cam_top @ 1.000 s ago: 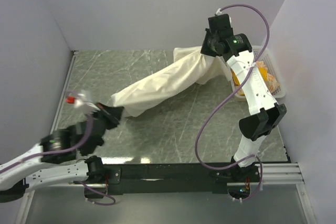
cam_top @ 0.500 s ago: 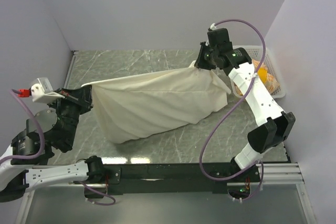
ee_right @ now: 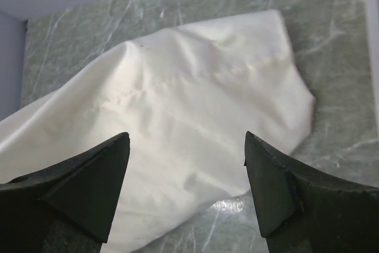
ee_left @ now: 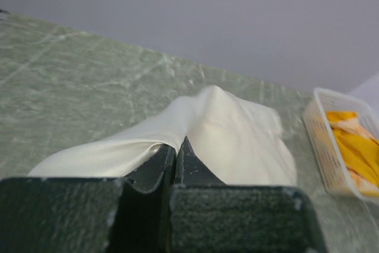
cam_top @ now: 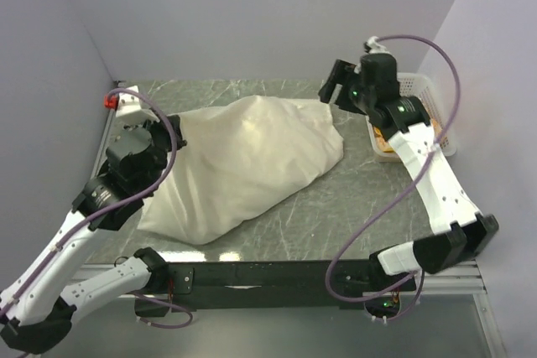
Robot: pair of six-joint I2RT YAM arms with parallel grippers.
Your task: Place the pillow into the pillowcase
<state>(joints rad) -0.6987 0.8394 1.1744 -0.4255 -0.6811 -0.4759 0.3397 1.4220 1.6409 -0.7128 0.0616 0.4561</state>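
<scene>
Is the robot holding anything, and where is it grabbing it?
The left gripper pinches the pillowcase by a fold at its left edge. The right gripper is open, holding nothing.

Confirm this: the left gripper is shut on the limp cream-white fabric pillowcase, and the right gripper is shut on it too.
One part is wrong. The left gripper is shut on the limp cream-white fabric pillowcase, but the right gripper is open, jaws spread wide and gripping nothing; the right wrist view shows it.
</scene>
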